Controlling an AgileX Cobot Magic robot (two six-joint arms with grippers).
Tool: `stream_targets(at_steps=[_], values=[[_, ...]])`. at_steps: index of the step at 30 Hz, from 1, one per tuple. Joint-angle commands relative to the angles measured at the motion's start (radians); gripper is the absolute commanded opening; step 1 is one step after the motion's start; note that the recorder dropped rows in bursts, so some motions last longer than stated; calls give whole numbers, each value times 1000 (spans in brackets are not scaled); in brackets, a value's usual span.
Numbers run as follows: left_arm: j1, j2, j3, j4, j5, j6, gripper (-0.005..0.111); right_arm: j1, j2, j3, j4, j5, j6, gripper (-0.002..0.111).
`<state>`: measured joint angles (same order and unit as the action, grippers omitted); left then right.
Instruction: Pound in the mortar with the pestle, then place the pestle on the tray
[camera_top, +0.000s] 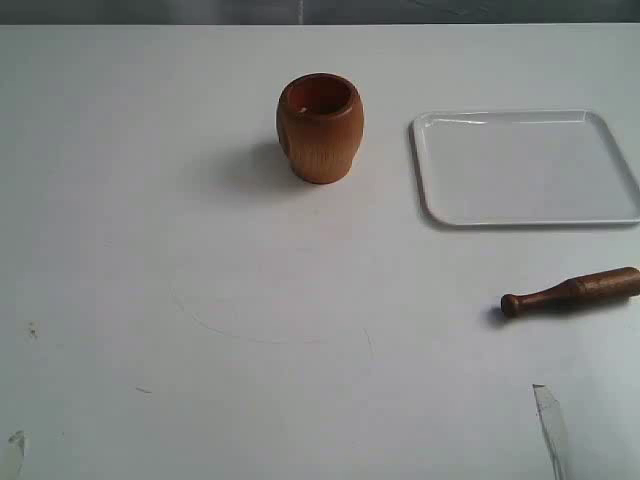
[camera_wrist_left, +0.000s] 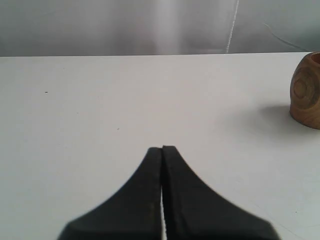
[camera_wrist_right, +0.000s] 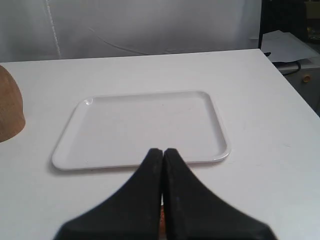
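The reddish-brown mortar (camera_top: 320, 128) stands upright at the back middle of the white table, its mouth empty as far as I can see. The white tray (camera_top: 525, 167) lies to its right with nothing on it. The dark-brown pestle (camera_top: 570, 292) lies flat on the table in front of the tray, knob pointing left. My left gripper (camera_wrist_left: 162, 148) is shut and empty, with the mortar (camera_wrist_left: 306, 92) off to one side. My right gripper (camera_wrist_right: 163, 150) is shut just short of the tray (camera_wrist_right: 145, 125). A brown sliver shows through its slit.
The table's right edge (camera_wrist_right: 290, 100) runs close past the tray, with clutter beyond it. Two pale slivers (camera_top: 548, 425) (camera_top: 12, 452) poke up at the exterior view's bottom edge. The mortar's side (camera_wrist_right: 9, 107) shows at the right wrist view's border.
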<state>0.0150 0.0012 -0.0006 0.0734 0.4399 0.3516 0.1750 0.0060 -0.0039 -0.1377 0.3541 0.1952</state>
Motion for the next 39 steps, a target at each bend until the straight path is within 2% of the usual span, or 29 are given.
stream_targets(at_steps=[1,15,19,21,25,31,33,35,36,38,39], values=[[-8,-1,1,-7,-3,-8,0,5,-6,4,-7,0,-1,0],[-8,-1,1,-7,-3,-8,0,5,-6,4,-9,-2,-5,0],[-8,-1,1,-7,-3,-8,0,5,-6,4,-145,-105,-34,0],[-8,-1,1,-7,-3,-8,0,5,-6,4,-111,-259,-17,0],[-8,-1,1,-7,-3,-8,0,5,-6,4,91,-628,123,0],[-8,-1,1,-7,-3,-8,0,5,-6,4,250,-1249,148,0],[-8,-1,1,-7,-3,-8,0,5,-6,-2,283,-1394,153,0],[-8,-1,1,-7,-3,-8,0,5,-6,-79,218,-1324,93,0],[-8,-1,1,-7,-3,-8,0,5,-6,-138,113,-1210,56,0],[-8,-1,1,-7,-3,-8,0,5,43,-265,-194,-943,61,0],[-8,-1,1,-7,-3,-8,0,5,103,-345,-456,-813,174,0]])
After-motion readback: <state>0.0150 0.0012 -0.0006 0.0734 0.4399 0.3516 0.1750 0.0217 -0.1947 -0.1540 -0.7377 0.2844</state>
